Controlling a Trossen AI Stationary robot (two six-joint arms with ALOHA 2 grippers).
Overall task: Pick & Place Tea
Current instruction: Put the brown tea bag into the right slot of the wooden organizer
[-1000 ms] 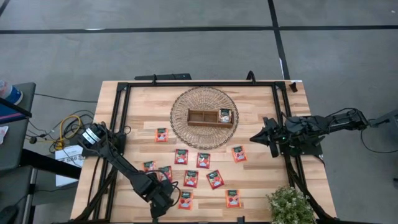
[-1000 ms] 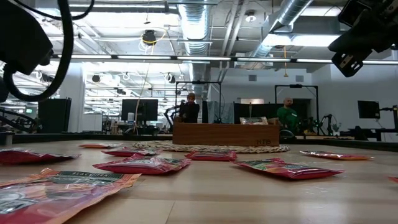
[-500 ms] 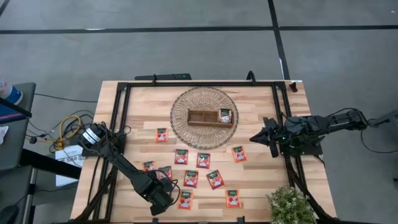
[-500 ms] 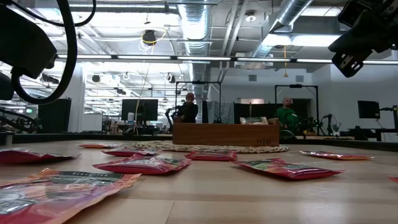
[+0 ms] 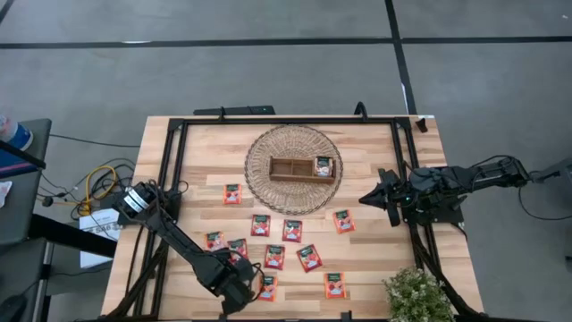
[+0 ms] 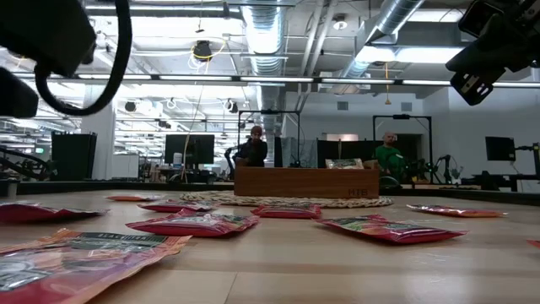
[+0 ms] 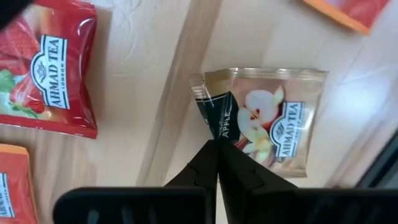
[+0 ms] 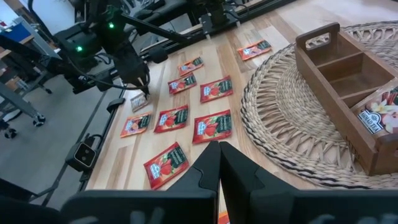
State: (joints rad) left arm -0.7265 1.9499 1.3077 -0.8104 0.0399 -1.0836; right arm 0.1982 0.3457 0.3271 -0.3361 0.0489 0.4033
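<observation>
Currently the left gripper (image 7: 217, 144) is pinched shut on the dark label edge of a beige apple sachet (image 7: 267, 118), evidently for lifting. Right gripper (image 8: 219, 149), fingers closed, holds nothing, waiting beside the wooden tray (image 5: 302, 168).

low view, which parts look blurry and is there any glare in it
Low view: the nearest tea sachet at the bottom left is soft and out of focus, while the wooden tray farther back reads sharper; bright ceiling light strips wash out the upper room, and the left arm shows only as a dark silhouette.
</observation>
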